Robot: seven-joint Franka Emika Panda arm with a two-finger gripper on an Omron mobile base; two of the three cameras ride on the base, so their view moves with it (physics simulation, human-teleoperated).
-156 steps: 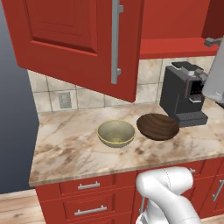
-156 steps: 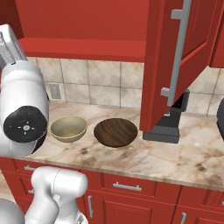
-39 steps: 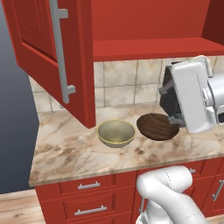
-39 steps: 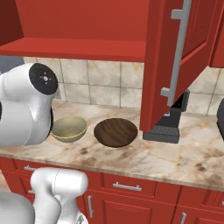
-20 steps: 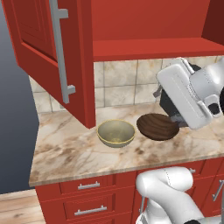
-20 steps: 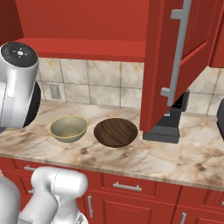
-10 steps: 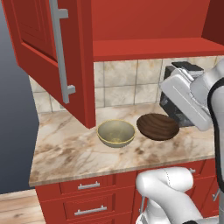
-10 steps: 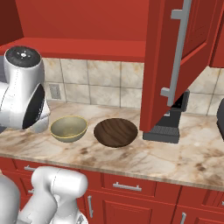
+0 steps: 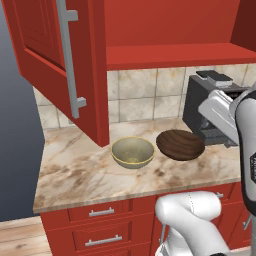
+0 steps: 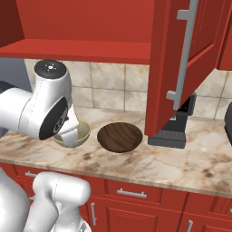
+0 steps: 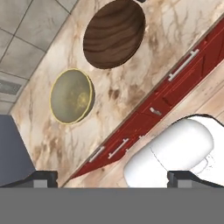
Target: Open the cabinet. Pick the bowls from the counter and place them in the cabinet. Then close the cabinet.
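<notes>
White arm raised, hand facing down over beige marble counter (image 11: 131, 94). Tool (image 11: 111, 177): wide open, holding nothing. Olive-tan bowl (image 11: 71, 96), dark wood-grained bowl (image 11: 113, 34): both empty.

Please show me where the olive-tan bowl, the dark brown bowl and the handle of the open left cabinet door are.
olive-tan bowl (image 9: 132, 152), left base view, inner hollow.
dark brown bowl (image 10: 120, 137), right base view, inside centre.
cabinet door handle (image 9: 69, 59), left base view, middle of the silver bar.

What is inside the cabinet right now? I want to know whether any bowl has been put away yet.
The cabinet stands open; the visible part of its red shelf holds nothing. Both the olive-tan bowl and the dark brown bowl sit on the counter. The cabinet's upper part is out of frame.
</notes>
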